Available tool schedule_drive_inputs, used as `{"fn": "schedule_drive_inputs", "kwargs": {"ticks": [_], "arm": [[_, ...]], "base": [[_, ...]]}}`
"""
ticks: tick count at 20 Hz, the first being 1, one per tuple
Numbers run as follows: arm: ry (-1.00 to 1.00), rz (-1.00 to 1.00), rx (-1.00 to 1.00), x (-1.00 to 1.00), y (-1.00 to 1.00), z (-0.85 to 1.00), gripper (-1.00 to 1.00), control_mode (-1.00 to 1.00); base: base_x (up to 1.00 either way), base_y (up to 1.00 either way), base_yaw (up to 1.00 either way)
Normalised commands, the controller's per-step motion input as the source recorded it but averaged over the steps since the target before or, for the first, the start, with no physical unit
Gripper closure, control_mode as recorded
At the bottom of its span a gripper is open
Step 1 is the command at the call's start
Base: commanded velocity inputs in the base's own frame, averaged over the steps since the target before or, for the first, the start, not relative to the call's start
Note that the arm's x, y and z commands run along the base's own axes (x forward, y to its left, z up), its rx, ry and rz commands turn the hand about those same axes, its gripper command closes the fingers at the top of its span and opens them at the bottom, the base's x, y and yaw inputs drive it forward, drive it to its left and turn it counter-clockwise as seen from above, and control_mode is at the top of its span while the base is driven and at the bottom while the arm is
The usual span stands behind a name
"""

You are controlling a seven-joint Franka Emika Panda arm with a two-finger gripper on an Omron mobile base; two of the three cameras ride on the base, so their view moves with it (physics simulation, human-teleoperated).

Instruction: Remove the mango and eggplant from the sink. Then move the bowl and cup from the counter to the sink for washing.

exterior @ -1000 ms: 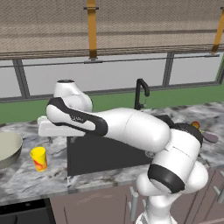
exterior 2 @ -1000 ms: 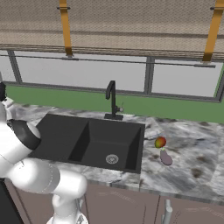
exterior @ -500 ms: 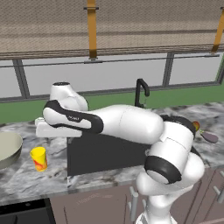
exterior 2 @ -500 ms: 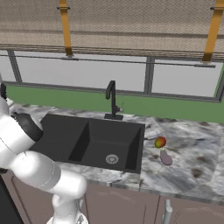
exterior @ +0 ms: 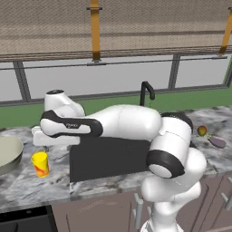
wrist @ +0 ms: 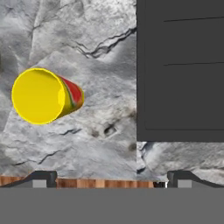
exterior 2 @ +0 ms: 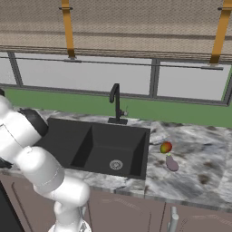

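Note:
The yellow cup [exterior: 40,164] with red-orange markings stands on the marble counter [exterior: 27,190], left of the dark sink [exterior: 108,156]. My gripper [wrist: 109,178] hovers open and empty above the counter between cup and sink. From the hand, the cup [wrist: 43,96] lies to the left and the sink's edge [wrist: 179,65] to the right. The pale bowl [exterior: 7,154] sits at the far left of the counter. The mango [exterior 2: 166,147] and the eggplant [exterior 2: 171,163] rest on the counter right of the sink [exterior 2: 104,147].
A black curved faucet [exterior 2: 116,104] rises behind the basin, whose round drain [exterior 2: 116,165] sits in its floor. A window wall with a green sill runs along the back. My white arm [exterior: 122,122] stretches across the sink.
The arm has swung a little further left and the hand has sunk slightly over the counter by the cup. The jaws stay open.

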Motion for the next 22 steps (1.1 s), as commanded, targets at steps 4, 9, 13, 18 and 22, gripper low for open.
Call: {"fn": "schedule_drive_inputs", "kwargs": {"ticks": [4,9,13,18,22], "arm": [[0.00,0.00,-0.09,0.15,0.19,-0.10,-1.00,-1.00],[0.00,0.00,-0.09,0.12,0.19,-0.08,-1.00,-1.00],[0.00,0.00,-0.08,0.13,0.19,-0.10,-1.00,-1.00],[0.00,0.00,-0.06,0.17,0.20,-0.12,-1.00,-1.00],[0.00,0.00,-0.04,0.15,0.17,-0.10,-1.00,-1.00]], "base": [[0.00,0.00,0.00],[0.00,0.00,0.00],[0.00,0.00,0.00],[0.00,0.00,0.00],[0.00,0.00,0.00]]}}
